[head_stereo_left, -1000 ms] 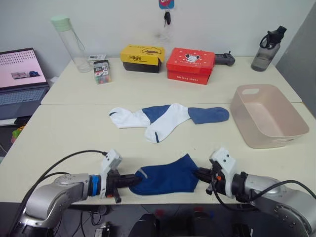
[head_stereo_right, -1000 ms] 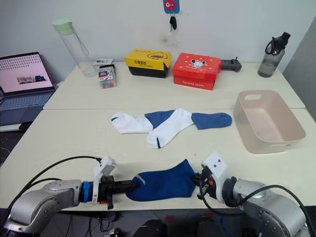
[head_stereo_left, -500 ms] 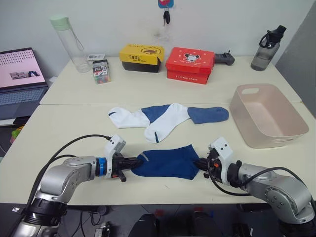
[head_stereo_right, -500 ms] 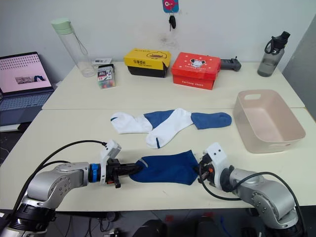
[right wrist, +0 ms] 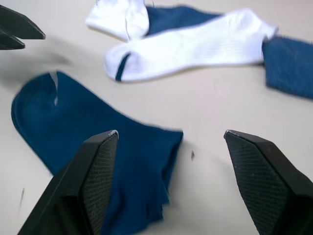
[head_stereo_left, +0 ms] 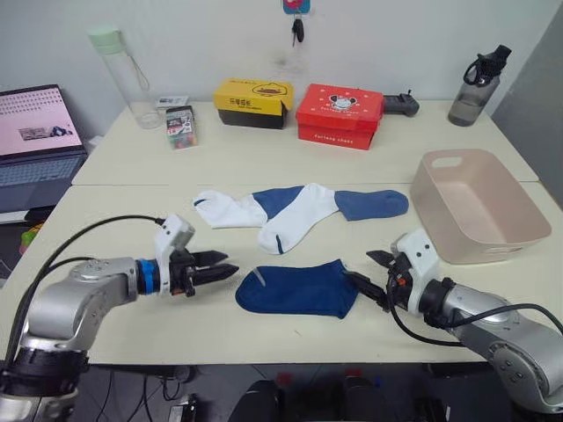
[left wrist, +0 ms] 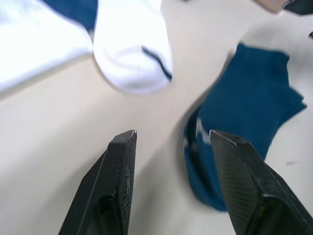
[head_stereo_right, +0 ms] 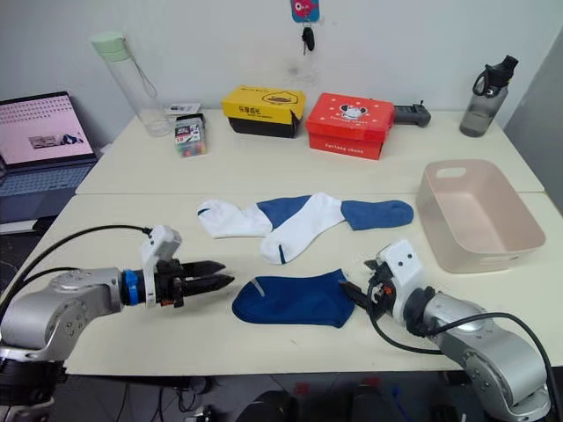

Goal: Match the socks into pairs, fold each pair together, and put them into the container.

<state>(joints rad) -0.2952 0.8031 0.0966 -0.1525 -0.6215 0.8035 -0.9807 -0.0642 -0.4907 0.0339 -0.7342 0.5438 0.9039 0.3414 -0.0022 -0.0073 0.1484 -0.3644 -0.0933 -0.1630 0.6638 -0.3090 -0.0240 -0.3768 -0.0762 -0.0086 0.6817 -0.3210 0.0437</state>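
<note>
A dark navy sock lies flat on the near part of the bench, its long axis running left to right, the rounded toe end toward the left and the open cuff toward the right. Earlier both tools were clamped on its two ends; now both have let go and drawn back, and the sock rests free on the bench. The left tool sits just left of the toe, its black fingers spread apart and holding nothing. The right tool sits just beside the cuff, its fingers spread wide and empty as well. Farther back, near the middle of the bench, the other socks lie in an overlapping row: a white sock on the left, a second white sock slanting from far right to near left with its navy-marked toe nearest the robot, and medium blue socks showing behind and to the right of them, long axis left to right. The pale pink container stands on the right side of the bench, well apart from the navy sock, with nothing visible inside it.
</note>
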